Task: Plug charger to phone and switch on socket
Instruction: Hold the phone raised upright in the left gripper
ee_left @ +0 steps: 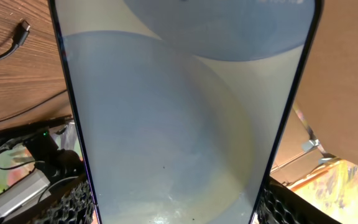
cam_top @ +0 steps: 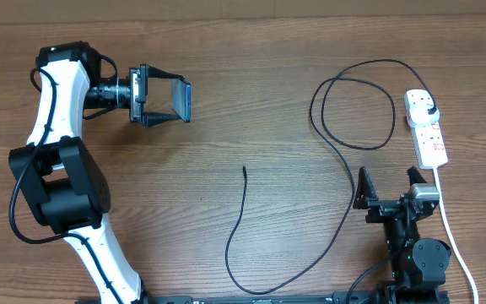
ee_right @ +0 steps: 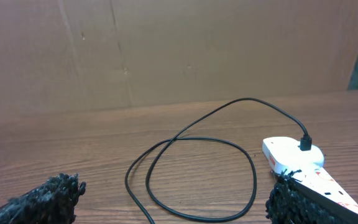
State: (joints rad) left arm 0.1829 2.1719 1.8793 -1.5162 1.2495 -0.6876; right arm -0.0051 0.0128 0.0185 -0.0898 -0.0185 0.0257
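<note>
- Nearest, the right gripper point(cam_top: 389, 190) stood spread and empty just left of the socket point(cam_top: 433, 143). By my judgement it should pinch the connector squarely, close behind its tip.
- The thin, limp black charger point(ee_right: 173, 139) looped left of the socket, and its connector point(cam_top: 244, 170) lay well left on the wood-grain worktop point(cam_top: 251, 110).
- Farthest left of the socket, the left gripper point(cam_top: 175, 101) pinched the slim, glossy phone point(ee_left: 185, 124) by its edges, aloft.

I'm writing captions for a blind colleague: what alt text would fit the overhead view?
The left gripper holds the phone at the upper left of the wooden table. The charger lies loose across the table, its free tip near the middle and its plug in the white socket at right; the right gripper stands open near it.
</note>
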